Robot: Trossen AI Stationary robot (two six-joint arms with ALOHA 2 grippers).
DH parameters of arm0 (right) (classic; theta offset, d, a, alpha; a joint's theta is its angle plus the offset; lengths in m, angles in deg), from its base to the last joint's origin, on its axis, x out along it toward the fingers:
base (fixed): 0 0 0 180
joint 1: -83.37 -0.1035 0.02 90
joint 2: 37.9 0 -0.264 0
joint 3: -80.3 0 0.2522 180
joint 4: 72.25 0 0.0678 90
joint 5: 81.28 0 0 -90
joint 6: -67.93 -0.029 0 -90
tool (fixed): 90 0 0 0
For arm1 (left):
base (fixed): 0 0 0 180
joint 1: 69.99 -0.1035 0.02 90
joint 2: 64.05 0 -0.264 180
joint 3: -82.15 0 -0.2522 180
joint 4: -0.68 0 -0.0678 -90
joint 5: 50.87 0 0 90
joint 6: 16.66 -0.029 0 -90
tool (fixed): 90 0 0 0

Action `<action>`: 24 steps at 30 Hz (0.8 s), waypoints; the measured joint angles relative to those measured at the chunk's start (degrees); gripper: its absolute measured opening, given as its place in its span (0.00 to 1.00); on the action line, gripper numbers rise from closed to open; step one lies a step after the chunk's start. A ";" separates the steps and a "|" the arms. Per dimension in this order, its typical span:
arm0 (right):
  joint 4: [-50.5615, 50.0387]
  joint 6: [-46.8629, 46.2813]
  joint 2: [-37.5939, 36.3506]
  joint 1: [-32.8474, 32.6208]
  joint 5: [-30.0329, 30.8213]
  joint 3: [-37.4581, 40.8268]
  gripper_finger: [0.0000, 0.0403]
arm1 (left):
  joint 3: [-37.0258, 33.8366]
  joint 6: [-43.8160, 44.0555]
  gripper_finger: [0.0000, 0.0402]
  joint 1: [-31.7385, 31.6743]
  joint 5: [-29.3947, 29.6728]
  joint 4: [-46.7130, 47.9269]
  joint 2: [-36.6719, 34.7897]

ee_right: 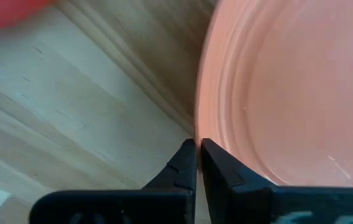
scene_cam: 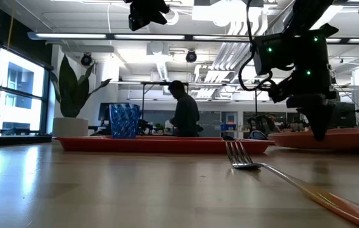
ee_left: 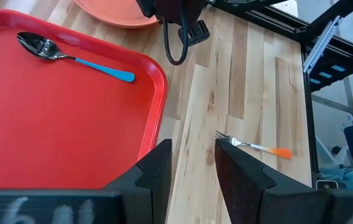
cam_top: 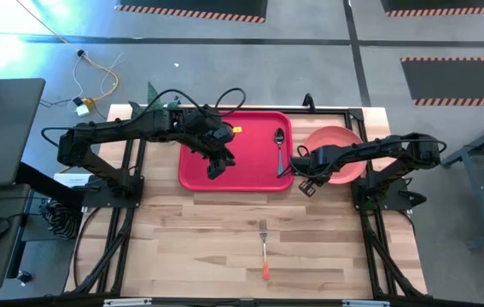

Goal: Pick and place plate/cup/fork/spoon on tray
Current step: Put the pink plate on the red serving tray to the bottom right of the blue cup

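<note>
The red tray [cam_top: 242, 175] lies at the table's far middle. The teal-handled spoon [cam_top: 279, 147] lies on its right part. The blue cup [scene_cam: 124, 120] stands on the tray in the low view. The pink plate [cam_top: 340, 147] sits on the table just right of the tray. The orange-handled fork [cam_top: 264, 249] lies on the table near the front edge. My left gripper [ee_left: 192, 165] is open and empty above the tray's near part. My right gripper [ee_right: 197, 144] is shut at the plate's edge nearest the tray. My right gripper has the plate's rim [ee_right: 196, 132] at the tips of its two nearly closed fingers, on the side facing the tray. The fingers [scene_cam: 321, 123] point down from above. The plate stays about level and low; whether it is off the table I cannot tell.
A white pot with a green plant [scene_cam: 65, 123] stands at the table's far left corner. A person [scene_cam: 184, 111] shows in the room behind. Bare wood lies between the tray and the fork.
</note>
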 joint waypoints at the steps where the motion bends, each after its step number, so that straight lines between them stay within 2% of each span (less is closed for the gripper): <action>1: -0.20 -0.21 -0.01 0.00 0.19 -0.54 0.00 | 0.01 0.00 0.28 0.00 0.00 0.00 0.00; 24: -3.48 1.27 -0.01 0.00 4.25 -12.88 0.00 | 0.01 -0.15 0.28 0.02 -0.01 0.02 0.00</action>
